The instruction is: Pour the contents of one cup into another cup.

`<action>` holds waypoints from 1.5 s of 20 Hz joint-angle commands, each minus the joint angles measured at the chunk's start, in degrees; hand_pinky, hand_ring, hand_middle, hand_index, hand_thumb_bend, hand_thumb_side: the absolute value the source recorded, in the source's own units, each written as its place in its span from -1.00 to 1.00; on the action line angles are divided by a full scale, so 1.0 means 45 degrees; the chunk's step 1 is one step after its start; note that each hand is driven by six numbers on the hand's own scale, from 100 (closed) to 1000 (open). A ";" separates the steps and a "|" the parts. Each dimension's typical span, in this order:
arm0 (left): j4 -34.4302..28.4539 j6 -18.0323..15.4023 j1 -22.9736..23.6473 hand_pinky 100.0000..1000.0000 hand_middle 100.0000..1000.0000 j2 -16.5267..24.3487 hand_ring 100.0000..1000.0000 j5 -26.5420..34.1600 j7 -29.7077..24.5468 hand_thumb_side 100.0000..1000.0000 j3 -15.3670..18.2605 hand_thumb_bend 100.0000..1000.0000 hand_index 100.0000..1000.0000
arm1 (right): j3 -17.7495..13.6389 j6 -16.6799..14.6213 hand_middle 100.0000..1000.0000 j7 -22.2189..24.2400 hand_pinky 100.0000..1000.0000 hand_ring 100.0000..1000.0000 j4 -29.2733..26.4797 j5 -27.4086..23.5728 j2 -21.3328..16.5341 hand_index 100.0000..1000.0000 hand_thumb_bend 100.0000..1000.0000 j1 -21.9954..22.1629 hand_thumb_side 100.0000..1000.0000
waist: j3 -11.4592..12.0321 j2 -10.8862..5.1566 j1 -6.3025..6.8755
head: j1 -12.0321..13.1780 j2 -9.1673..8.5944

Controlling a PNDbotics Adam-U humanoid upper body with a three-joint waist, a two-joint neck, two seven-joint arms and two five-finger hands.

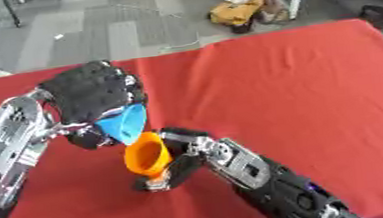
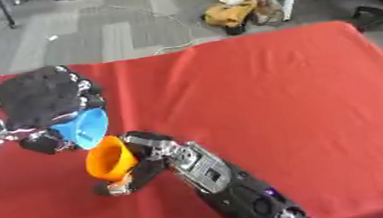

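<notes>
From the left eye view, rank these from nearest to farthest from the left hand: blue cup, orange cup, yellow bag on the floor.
1. Blue cup: held in the left hand, tipped over.
2. Orange cup: just below, held by the right hand.
3. Yellow bag: on the floor beyond the table's far edge.

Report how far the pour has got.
Done: both cups are picked up. The left hand has the blue cup and the right hand has the orange cup. In hand: the blue cup is tipped, mouth at the orange rim. Left: finishing the pour; no contents are visible.
</notes>
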 commanded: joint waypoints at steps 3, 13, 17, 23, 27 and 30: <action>-0.0520 -0.0140 -0.0338 -0.23 -0.44 0.0178 -0.51 -0.0276 -0.0199 -1.00 -0.0024 0.10 0.24 | -0.0034 -0.0040 -0.22 0.0027 0.05 -0.18 -0.0085 -0.0098 -0.0034 0.20 -0.42 -0.0219 -1.00 | 0.0014 -0.0269 0.0035 | -0.0057 -0.0087; -0.0914 -0.0387 -0.0260 -0.22 -0.44 0.0386 -0.51 -0.0325 -0.0543 -1.00 -0.0259 0.09 0.24 | -0.0060 -0.0024 -0.22 0.0033 0.05 -0.18 -0.0023 -0.0153 -0.0047 0.20 -0.42 -0.0189 -1.00 | 0.0028 -0.0269 0.0032 | -0.0081 -0.0080; -0.0881 -0.0429 -0.0226 -0.22 -0.44 0.0432 -0.50 -0.0311 -0.0627 -1.00 -0.0320 0.08 0.24 | -0.0069 -0.0021 -0.22 0.0032 0.05 -0.18 -0.0009 -0.0158 -0.0054 0.20 -0.42 -0.0186 -1.00 | 0.0034 -0.0267 0.0036 | -0.0082 -0.0087; -0.0829 -0.0529 -0.0200 -0.22 -0.44 0.0489 -0.50 -0.0353 -0.0769 -1.00 -0.0417 0.07 0.24 | -0.0078 -0.0021 -0.22 0.0029 0.05 -0.18 0.0026 -0.0170 -0.0062 0.20 -0.42 -0.0184 -1.00 | 0.0059 -0.0257 0.0052 | -0.0082 -0.0092; -0.0833 -0.0572 -0.0209 -0.22 -0.44 0.0502 -0.50 -0.0412 -0.0813 -1.00 -0.0442 0.07 0.24 | -0.0096 -0.0026 -0.22 0.0026 0.05 -0.18 0.0038 -0.0173 -0.0070 0.20 -0.42 -0.0186 -1.00 | 0.0060 -0.0251 0.0069 | -0.0082 -0.0093; -0.0865 -0.0620 -0.0217 -0.21 -0.44 0.0513 -0.50 -0.0477 -0.0861 -1.00 -0.0448 0.07 0.24 | -0.0120 -0.0032 -0.22 0.0013 0.05 -0.18 0.0064 -0.0166 -0.0075 0.20 -0.42 -0.0185 -1.00 | 0.0066 -0.0254 0.0086 | -0.0086 -0.0099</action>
